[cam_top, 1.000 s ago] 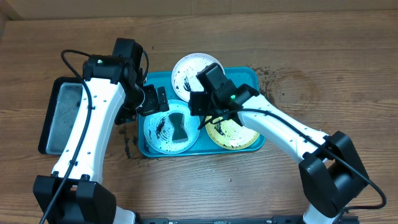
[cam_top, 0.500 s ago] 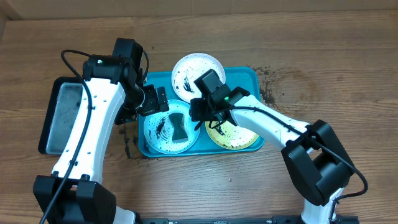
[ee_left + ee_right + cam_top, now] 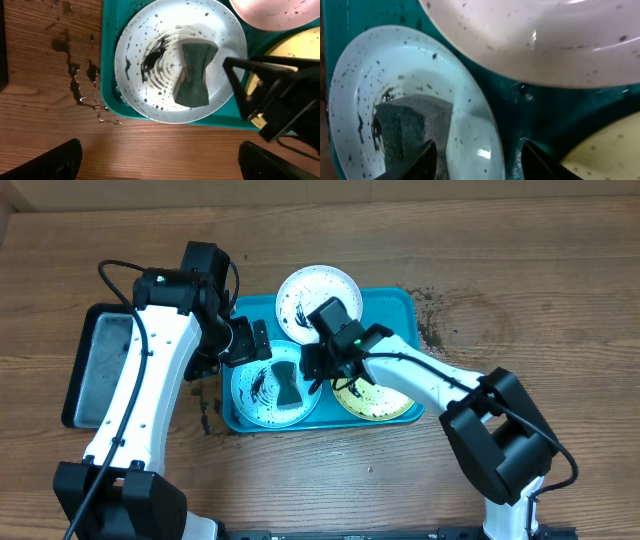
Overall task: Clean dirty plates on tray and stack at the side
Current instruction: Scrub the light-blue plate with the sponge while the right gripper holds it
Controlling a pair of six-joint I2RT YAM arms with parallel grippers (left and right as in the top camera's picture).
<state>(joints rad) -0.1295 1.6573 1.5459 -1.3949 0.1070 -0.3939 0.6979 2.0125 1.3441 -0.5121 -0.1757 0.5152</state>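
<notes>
The table (image 3: 520, 270) is brown wood with a clear grain, matt and slightly rough in look. In the left wrist view, at the upper left, dark wet spots (image 3: 75, 85) shine on the wood. The tray (image 3: 392, 302) is teal plastic, smooth and glossy, with a wet shine between the plates. The white plate (image 3: 300, 285), the light blue plate (image 3: 250, 390) and the yellow-green plate (image 3: 390, 404) are smooth plastic with a soft gloss, dirty with dark specks and smears. The sponge (image 3: 287, 385) is dark, matt and rough, like coarse fibre. The black tray (image 3: 100, 360), at the left, has a dull grey inside. The arm covers (image 3: 155, 370) are smooth white plastic.
</notes>
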